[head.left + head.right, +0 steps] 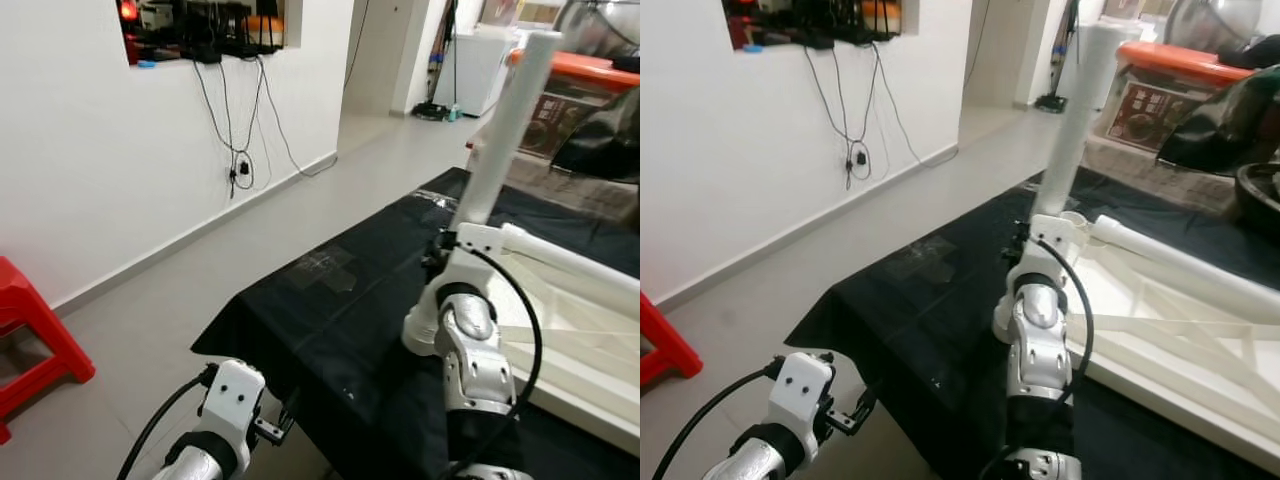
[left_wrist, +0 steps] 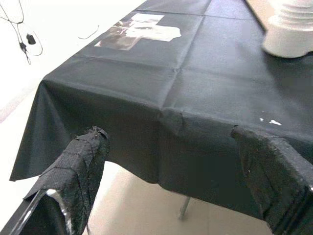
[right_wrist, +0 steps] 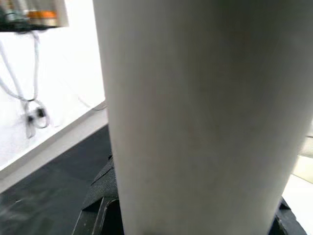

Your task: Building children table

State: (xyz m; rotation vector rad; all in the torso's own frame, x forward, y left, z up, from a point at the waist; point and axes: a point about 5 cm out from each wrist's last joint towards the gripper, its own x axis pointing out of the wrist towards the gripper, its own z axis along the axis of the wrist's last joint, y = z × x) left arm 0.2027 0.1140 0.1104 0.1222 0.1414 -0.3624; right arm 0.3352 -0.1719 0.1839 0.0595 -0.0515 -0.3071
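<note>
A white children's table top [image 1: 590, 330] lies upside down on a table covered with black cloth [image 1: 330, 300]. At its near corner a white table leg [image 1: 505, 125] stands upright, tilted slightly right. My right gripper [image 1: 440, 250] is shut on the leg's lower part; in the right wrist view the leg [image 3: 195, 117] sits between the black fingers [image 3: 98, 205]. A second white leg [image 1: 570, 255] lies across the top. My left gripper [image 2: 168, 137] hangs open and holding nothing, low beside the cloth's front edge. A white round corner piece [image 2: 291, 34] rests on the cloth.
A red plastic stool [image 1: 30, 330] stands on the floor at the left. Cables [image 1: 240, 165] hang down the white wall. An orange-lidded box [image 1: 590, 70] and a dark bag [image 1: 600, 140] sit behind the table. Bare floor runs between the wall and the table.
</note>
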